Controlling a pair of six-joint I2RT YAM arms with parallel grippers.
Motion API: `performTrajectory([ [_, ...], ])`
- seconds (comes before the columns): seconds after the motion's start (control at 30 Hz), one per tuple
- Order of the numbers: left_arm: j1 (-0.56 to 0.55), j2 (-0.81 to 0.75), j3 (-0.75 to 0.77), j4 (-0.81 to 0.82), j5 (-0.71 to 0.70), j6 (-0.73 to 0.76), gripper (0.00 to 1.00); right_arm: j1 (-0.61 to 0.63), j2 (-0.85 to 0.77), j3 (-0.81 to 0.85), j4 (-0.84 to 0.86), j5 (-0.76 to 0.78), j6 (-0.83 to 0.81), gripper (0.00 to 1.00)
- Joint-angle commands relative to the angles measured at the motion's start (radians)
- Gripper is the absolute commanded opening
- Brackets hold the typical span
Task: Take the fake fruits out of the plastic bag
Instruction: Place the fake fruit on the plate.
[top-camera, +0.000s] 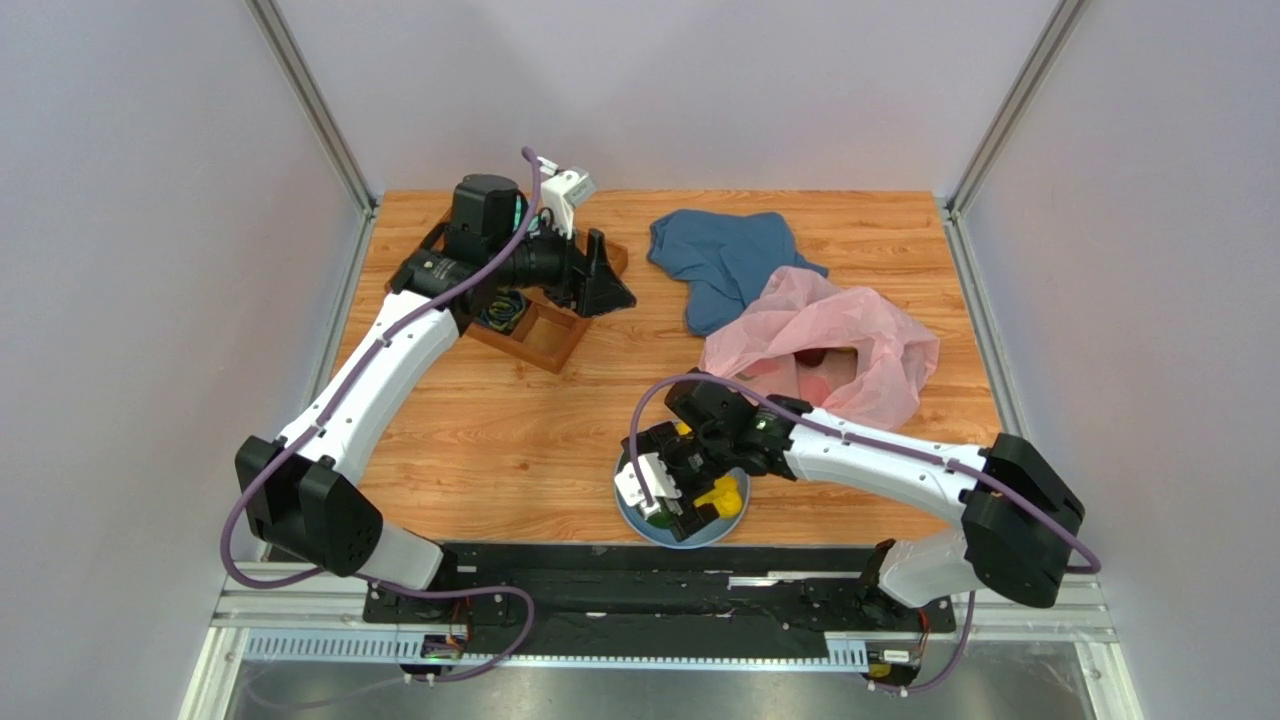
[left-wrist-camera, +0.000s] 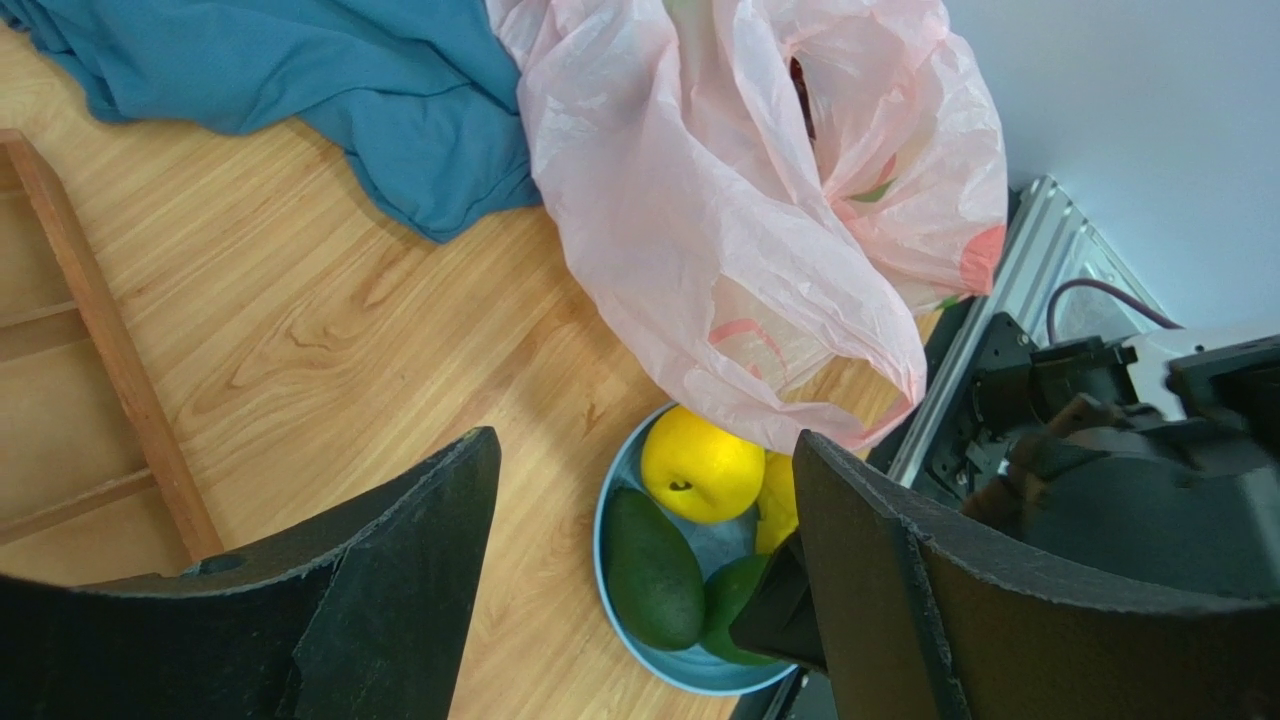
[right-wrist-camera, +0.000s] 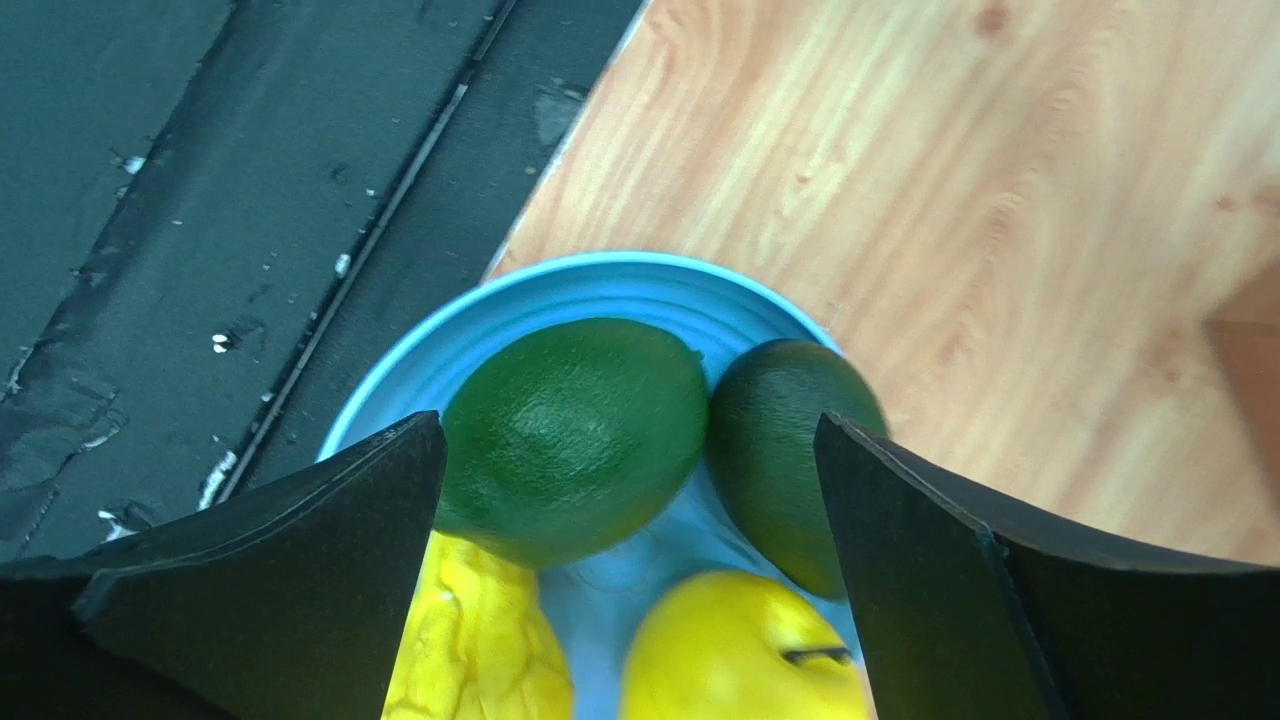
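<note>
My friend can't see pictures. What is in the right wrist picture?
A blue plate holds a dark green avocado beside a second avocado, a round yellow citrus and another yellow fruit. The open right tool hovers over them, its black fingers framing the plate. A wooden table and a black rail lie beyond.

Crumpled dark blue cloth (top-camera: 721, 258) is lying at the back of the wooden table (top-camera: 511, 435), a bit right of centre. Brown wooden compartment tray (top-camera: 549, 333) sits back-left, well apart from it. Light blue plate (top-camera: 676, 542) is right at the near edge, beside the black base rail (top-camera: 631, 578).
</note>
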Motion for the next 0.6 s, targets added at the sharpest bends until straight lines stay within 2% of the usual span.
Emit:
performTrajectory([
  [0.0, -0.001, -0.006, 0.038, 0.025, -0.041, 0.017, 0.81, -0.016, -0.121, 0.101, -0.069, 0.053, 0.007, 1.00],
  [0.13, -0.001, 0.000, 0.053, 0.019, -0.100, 0.045, 0.83, -0.030, -0.351, 0.121, -0.211, 0.143, 0.084, 1.00],
  [0.2, -0.001, 0.005, 0.063, 0.000, -0.085, 0.098, 0.84, -0.044, -0.428, 0.120, -0.253, 0.224, 0.134, 1.00],
  [0.27, -0.004, 0.002, 0.052, 0.000, -0.067, 0.126, 0.84, -0.072, -0.505, 0.109, -0.261, 0.324, 0.277, 1.00],
  [0.3, -0.009, 0.006, 0.053, -0.001, -0.061, 0.132, 0.99, -0.125, -0.517, 0.107, -0.266, 0.347, 0.320, 1.00],
  [0.33, -0.018, 0.011, 0.055, -0.007, -0.051, 0.135, 0.99, -0.159, -0.528, 0.107, -0.269, 0.379, 0.415, 1.00],
  [0.4, -0.039, 0.022, 0.067, -0.021, -0.042, 0.146, 0.99, -0.283, -0.518, 0.116, -0.276, 0.390, 0.496, 0.99],
  [0.47, -0.085, 0.029, 0.072, -0.021, -0.033, 0.148, 0.99, -0.355, -0.491, 0.145, -0.308, 0.387, 0.596, 0.97],
  [0.57, -0.180, 0.052, 0.072, -0.023, -0.037, 0.199, 0.99, -0.426, -0.430, 0.152, -0.350, 0.413, 0.645, 0.86],
])
